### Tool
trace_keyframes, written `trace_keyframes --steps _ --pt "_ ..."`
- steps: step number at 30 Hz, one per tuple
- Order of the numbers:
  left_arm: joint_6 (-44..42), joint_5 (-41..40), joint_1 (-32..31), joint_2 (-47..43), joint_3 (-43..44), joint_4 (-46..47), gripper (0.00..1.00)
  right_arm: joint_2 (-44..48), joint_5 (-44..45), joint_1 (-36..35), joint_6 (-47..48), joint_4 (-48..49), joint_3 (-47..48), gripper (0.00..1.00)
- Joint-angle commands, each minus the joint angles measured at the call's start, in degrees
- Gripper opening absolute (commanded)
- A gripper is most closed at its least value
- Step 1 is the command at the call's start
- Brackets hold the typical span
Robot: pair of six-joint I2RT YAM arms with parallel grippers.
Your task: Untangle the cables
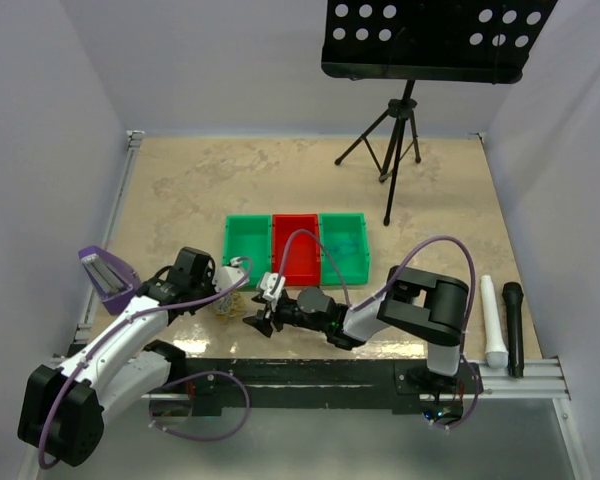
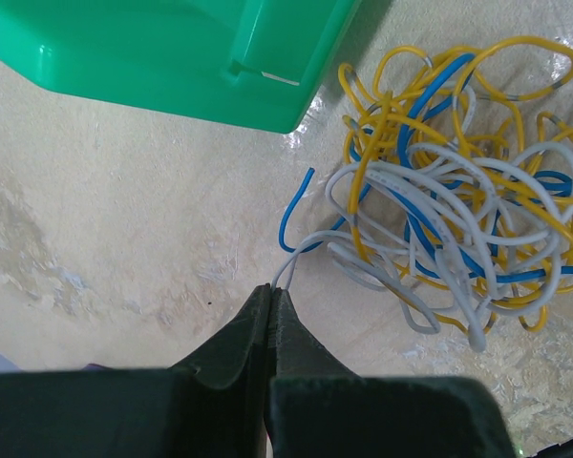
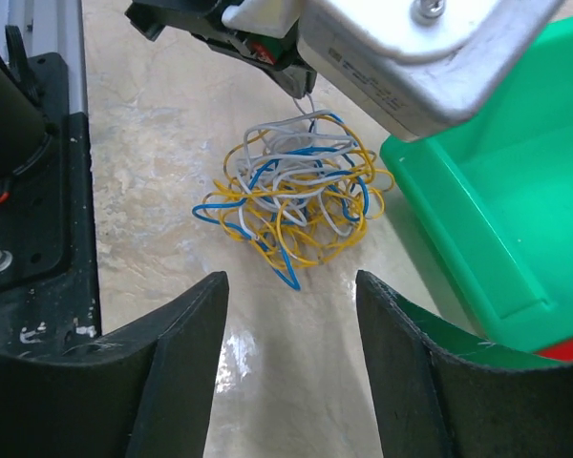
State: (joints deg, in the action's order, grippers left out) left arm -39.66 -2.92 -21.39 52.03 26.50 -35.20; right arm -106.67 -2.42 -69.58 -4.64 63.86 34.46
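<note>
The cables [image 2: 458, 181] lie in one tangled heap of yellow, blue and whitish wires on the table, beside a green bin [image 2: 172, 48]. My left gripper [image 2: 272, 291] is shut on the end of a whitish cable at the heap's edge. A loose blue end [image 2: 291, 205] curls up close by. In the right wrist view the heap [image 3: 286, 191] lies ahead of my right gripper [image 3: 291, 281], which is open and empty, a short way off. The left gripper [image 3: 267, 43] shows at the heap's far side. From above, the heap [image 1: 230, 303] sits between the left gripper [image 1: 225, 292] and the right gripper [image 1: 260, 322].
Three bins stand in a row behind the heap: green [image 1: 248, 245], red [image 1: 297, 245], green [image 1: 344, 245]. A music stand's tripod [image 1: 395, 140] stands at the back. A white microphone [image 1: 492, 320] and a black microphone [image 1: 513, 325] lie at the right edge. A purple object [image 1: 108, 275] is at the left.
</note>
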Motion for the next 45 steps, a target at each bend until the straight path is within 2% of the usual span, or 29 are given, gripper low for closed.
trace_keyframes --steps 1,6,10,26,31,39,45 --pt "-0.59 0.9 0.03 -0.44 0.31 1.19 0.0 -2.04 -1.72 0.41 3.32 2.85 2.81 0.59" --pt "-0.59 0.81 0.03 -0.26 0.22 1.36 0.0 -6.08 -0.84 0.76 4.38 6.98 3.16 0.52" --pt "-0.59 1.07 0.03 0.26 0.48 1.54 0.0 -7.93 -0.05 0.76 6.22 10.05 3.34 0.43" --pt "-0.42 0.99 0.03 2.11 1.18 1.27 0.0 -9.96 -1.45 0.76 7.81 12.79 4.39 0.33" --pt "-0.33 0.9 0.03 2.11 1.36 1.19 0.0 -10.13 -3.38 0.76 8.25 9.63 5.88 0.1" --pt "-0.24 1.07 0.03 2.11 1.62 0.92 0.0 -6.63 -3.22 0.76 6.32 4.36 4.13 0.0" --pt "-0.33 0.72 0.03 1.76 1.54 0.92 0.0 5.22 2.23 0.06 -2.46 -1.27 -2.36 0.0"
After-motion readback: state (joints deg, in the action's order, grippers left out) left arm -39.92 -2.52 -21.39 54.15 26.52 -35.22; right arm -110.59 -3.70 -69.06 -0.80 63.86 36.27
